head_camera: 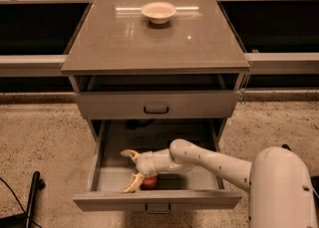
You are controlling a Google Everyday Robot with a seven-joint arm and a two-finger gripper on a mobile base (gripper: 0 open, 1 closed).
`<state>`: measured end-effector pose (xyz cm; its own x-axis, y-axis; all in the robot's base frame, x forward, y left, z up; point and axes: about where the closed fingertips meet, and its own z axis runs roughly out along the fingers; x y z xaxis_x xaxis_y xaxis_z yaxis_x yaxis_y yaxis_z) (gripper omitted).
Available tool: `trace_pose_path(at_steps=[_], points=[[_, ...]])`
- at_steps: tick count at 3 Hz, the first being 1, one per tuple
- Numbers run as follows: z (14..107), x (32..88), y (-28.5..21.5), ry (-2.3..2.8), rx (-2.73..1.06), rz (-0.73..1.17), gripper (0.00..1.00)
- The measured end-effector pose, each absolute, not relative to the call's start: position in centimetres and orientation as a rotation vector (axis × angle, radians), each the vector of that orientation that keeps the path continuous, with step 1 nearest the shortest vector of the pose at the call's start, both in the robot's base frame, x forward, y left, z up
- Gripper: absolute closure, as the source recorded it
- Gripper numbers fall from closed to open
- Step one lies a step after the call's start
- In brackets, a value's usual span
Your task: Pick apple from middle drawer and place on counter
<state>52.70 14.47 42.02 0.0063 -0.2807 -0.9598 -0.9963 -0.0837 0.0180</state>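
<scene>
One apple (pixel 149 182), middle drawer (pixel 209 200).
We see gripper (pixel 132 171) spread wide; apple at its 4 o'clock, against one finger.

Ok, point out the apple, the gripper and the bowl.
apple (pixel 149 182): camera view, its visible red side.
gripper (pixel 127 171): camera view, midway between its fingers, inside the middle drawer (pixel 107 176).
bowl (pixel 158 18): camera view, its front wall.

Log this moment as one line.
phase: reach | gripper: open, in middle drawer, beside apple | apple: in drawer | counter: holds bowl
</scene>
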Motion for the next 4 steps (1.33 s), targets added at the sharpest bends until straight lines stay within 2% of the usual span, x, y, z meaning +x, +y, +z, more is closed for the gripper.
trace_pose_path(at_steps=[2, 4], points=[[46.8, 52.9, 11.3, 1.350, -1.472, 0.971, 0.07], [44.4, 53.3, 6.9, 1.420, -1.427, 0.946, 0.11]])
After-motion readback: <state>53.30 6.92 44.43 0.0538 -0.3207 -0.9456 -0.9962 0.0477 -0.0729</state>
